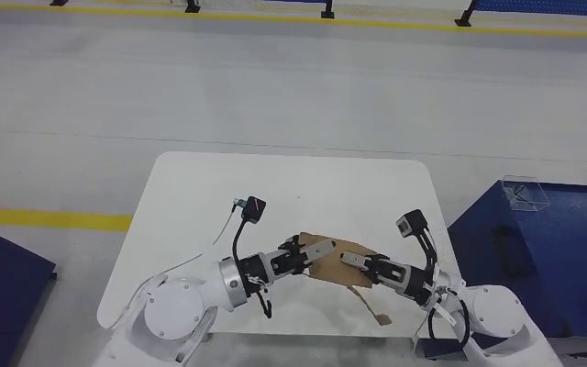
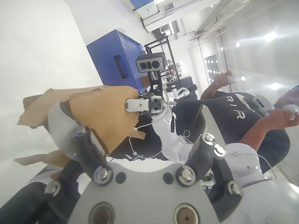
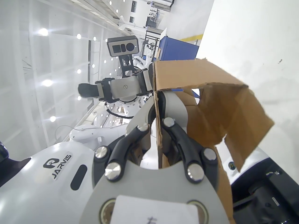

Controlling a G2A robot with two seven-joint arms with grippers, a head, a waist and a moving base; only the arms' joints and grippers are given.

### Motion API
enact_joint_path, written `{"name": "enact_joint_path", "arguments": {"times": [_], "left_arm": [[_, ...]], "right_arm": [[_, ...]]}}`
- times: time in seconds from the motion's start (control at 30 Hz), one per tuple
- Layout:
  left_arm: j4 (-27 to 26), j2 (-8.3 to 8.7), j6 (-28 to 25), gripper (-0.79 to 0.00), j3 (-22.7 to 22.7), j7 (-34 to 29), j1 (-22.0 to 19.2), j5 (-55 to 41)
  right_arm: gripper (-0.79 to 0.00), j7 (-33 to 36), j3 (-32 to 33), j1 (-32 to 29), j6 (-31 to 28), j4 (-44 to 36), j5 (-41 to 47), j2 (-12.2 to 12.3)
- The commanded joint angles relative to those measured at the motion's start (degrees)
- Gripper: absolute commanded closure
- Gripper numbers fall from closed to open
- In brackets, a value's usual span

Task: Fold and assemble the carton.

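Near the middle of the counter's near edge, the brown carton is held between the two arms, half unfolded, with its panels bent at angles and not yet squared up. The right gripper has its jaws clamped on one thin panel edge, a finger on each face of the cardboard. The left gripper meets the carton from the opposite end. Its jaws stand wide apart, with one finger tucked behind a panel and the other finger clear of the cardboard. A loose flap trails from the carton toward the near edge by the right arm. A blue bin stands off the counter's right edge.
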Motion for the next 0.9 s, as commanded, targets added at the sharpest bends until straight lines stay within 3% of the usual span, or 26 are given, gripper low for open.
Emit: {"name": "enact_joint_path", "arguments": {"times": [0.0,0.4,0.57,0.73,0.87], "left_arm": [[-0.6,0.05,-0.4,-0.785,0.0,0.1,0.5,0.2],[-1.7,0.15,-0.1,-0.785,0.8,1.2,1.1,3.3],[-3.8,0.48,0.4,-0.785,-2.1,3.2,3.2,3.1],[-7.2,1.16,-3.8,-0.785,-8.0,5.1,8.6,0.8],[-8.0,1.68,-6.2,-0.785,-11.7,4.1,12.0,-0.3]], "right_arm": [[0.000,0.0,-0.5,0.0,0.2,-0.1,-0.3,0.0],[0.000,-1.0,-1.8,0.4,0.8,0.6,0.3,-0.3],[0.000,1.4,-1.0,2.1,1.2,4.9,11.9,-0.6],[0.000,7.6,-0.6,5.5,4.7,11.6,24.9,-0.9],[0.000,10.7,-0.8,7.6,6.5,14.6,28.7,-1.1]]}}
